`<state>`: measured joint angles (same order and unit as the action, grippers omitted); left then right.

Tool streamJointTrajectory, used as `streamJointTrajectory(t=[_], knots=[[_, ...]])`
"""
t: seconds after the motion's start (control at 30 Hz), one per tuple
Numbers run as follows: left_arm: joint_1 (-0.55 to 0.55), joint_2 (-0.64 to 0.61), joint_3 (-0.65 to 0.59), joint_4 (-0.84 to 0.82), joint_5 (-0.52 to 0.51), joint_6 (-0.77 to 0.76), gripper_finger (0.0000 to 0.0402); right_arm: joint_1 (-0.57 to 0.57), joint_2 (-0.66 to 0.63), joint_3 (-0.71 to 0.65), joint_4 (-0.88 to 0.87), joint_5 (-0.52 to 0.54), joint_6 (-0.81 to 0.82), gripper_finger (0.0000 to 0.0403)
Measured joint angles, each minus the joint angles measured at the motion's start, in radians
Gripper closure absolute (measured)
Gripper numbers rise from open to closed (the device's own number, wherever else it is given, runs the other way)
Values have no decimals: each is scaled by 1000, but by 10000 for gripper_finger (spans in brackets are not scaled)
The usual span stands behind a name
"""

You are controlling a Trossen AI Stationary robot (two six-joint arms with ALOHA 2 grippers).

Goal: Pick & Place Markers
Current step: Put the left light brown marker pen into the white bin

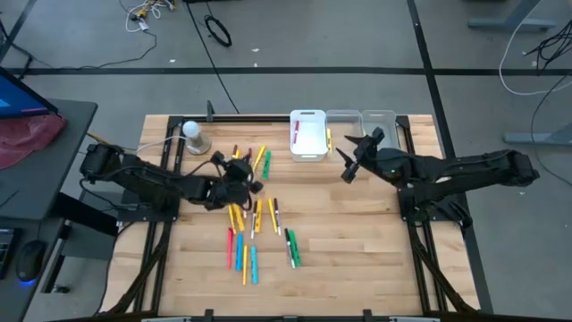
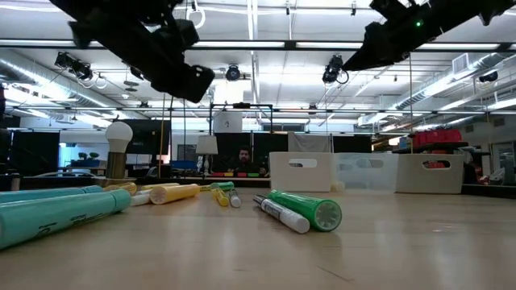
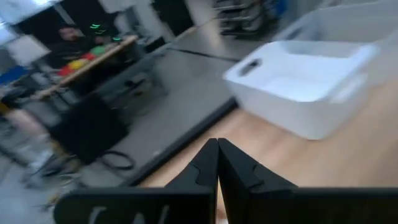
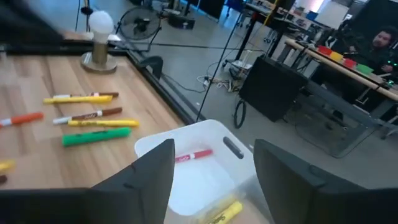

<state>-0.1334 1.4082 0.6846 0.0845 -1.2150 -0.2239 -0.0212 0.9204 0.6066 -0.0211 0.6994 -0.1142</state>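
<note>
No brand or label could be read from your cameras: dark print ran along a yellow marker [image 4: 222,213] in the clear bin next to the white one, but it was too blurred to make out.

Your left gripper [image 1: 239,173] hung above the upper end of the marker pile, its two fingers pressed together with nothing seen between them – the left wrist view showed the fingertips [image 3: 217,163] meeting in a point. Your right gripper [image 1: 350,159] was raised just beside the white bin's right side, fingers spread apart and empty; in its wrist view the bin showed between the two fingers [image 4: 152,168].

Most of the markers [image 1: 246,224] lay loose on the table [image 1: 357,233], scattered from the middle toward the left. Yellow, orange and green ones sat nearest the left gripper; cyan, red and yellow ones lay lower down, and a green marker [image 2: 310,209] with a white-barrelled one touching it lay a little to the right. A red marker [image 4: 194,155] lay inside the white bin, the yellow one in the clear bin next to it.

Two clear bins [image 1: 362,125] stood in a row against the white bin at the table's far edge. A lamp with a round white bulb [image 1: 194,136] stood near the far left corner. The near part of the table's right half was bare wood – the freest room for moving.
</note>
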Motion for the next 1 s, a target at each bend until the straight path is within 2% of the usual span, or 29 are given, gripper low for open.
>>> streamJointTrajectory(t=[0.1, 0.2, 0.37, 0.5, 0.6, 0.7, 0.77, 0.9, 1.0], knots=[[57, 0, 0, 0, -4, 19, 388, 2, 41, -21, -2, -1, 46, 191], [56, 0, 0, 2, 0, 19, 388, 37, 75, -46, -15, -6, 126, 201], [-23, -13, 14, 46, 10, 57, 388, 133, 70, -48, -155, -15, 324, 217], [-107, -36, 76, 50, 3, 110, 388, 183, 55, -48, -155, -13, 348, 227], [-145, -38, 131, 58, 5, 57, 388, 195, 55, -48, -131, -24, 369, 231], [-177, -36, 181, 50, 9, 2, 388, 196, 55, -48, -146, -90, 376, 234], [-200, -37, 217, 54, 36, 0, 388, 202, 55, -48, -180, -131, 385, 234], [-241, -36, 287, 38, 59, 0, 388, 235, 55, -48, -291, -140, 437, 234], [-258, -35, 341, -28, 57, 0, 388, 276, 54, -48, -409, -142, 552, 234]])
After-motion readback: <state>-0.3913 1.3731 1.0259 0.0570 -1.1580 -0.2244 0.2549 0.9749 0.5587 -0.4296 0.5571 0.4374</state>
